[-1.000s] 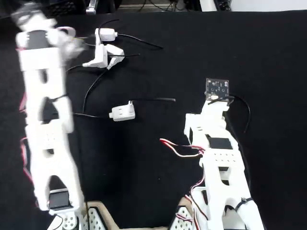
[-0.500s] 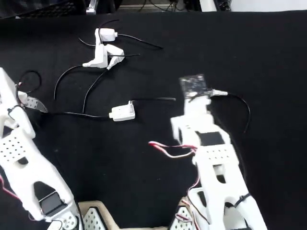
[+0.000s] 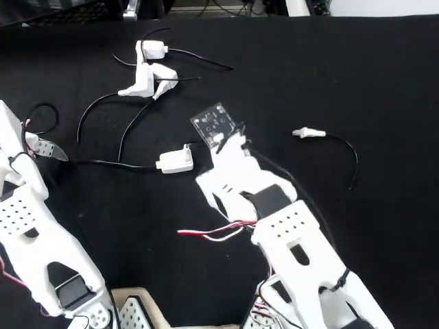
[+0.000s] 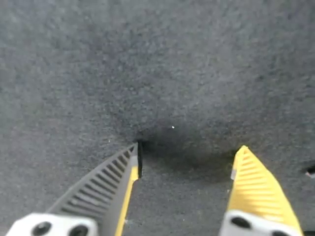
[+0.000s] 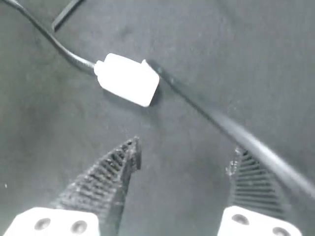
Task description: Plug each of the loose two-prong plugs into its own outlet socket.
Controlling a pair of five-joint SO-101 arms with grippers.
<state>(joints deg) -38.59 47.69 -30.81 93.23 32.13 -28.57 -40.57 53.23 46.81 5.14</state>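
A loose white two-prong plug [image 3: 307, 133] on a black cord lies on the black cloth, to the right of my right arm [image 3: 240, 178]. A white socket block [image 3: 175, 162] with cords running from both ends lies mid-table. In the right wrist view this block [image 5: 128, 78] sits just beyond my right gripper [image 5: 186, 150], which is open and holds nothing. Its wrist board [image 3: 216, 122] hovers beside the block. My left gripper [image 4: 187, 152] is open over bare cloth at the table's left edge [image 3: 49, 149].
A cluster of white sockets and plugs [image 3: 147, 75] with black cords lies at the back left. A cord loop [image 3: 41, 110] curls near the left arm. Red and white wires [image 3: 212, 233] hang from the right arm.
The right arm has swung left from the loose plug toward the mid-table block, and the plug now lies uncovered. The left arm pulled back from the far left cluster to the left edge.
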